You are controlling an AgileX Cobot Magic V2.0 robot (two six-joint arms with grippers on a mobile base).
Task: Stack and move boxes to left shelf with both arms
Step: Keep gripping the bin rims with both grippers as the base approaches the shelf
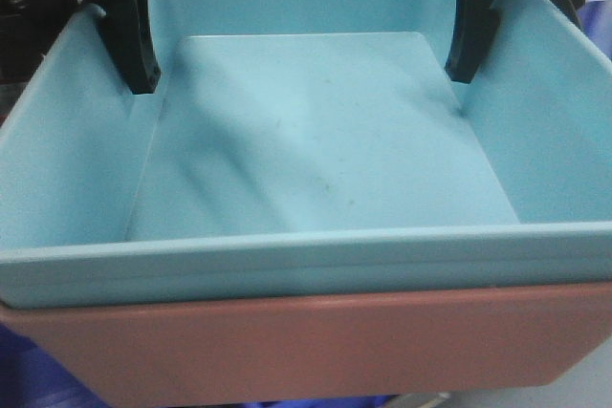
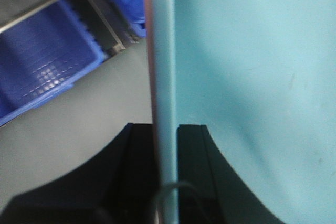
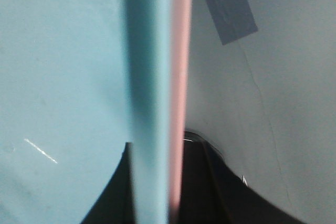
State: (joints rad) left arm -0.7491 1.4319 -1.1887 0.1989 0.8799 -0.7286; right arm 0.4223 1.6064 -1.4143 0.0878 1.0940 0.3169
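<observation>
The stacking step is judged complete: the blue bin (image 1: 316, 131) is seated inside the pink bin (image 1: 316, 341), rims close together, with only the pink front wall exposed below. The left tool (image 2: 167, 150) is closed across the left side wall, 1 finger inside the blue bin and 1 outside. The right tool (image 3: 155, 182) is likewise clamped on the right side, with both the blue and pink rims pinched between its fingers. The transfer step is therefore considered in hand. Whether the pair rests on the grey worktop (image 2: 79, 129) or is carried clear of it cannot be determined. Dark blue crates (image 2: 47, 72) are noted beside the left tool, and a dark tape patch (image 3: 226, 3) beside the right. The left shelf can be identified in the left wrist view. The next move calls for both arms to be shifted leftward together, level and evenly spaced, so that neither wall is pulled from its grip.
</observation>
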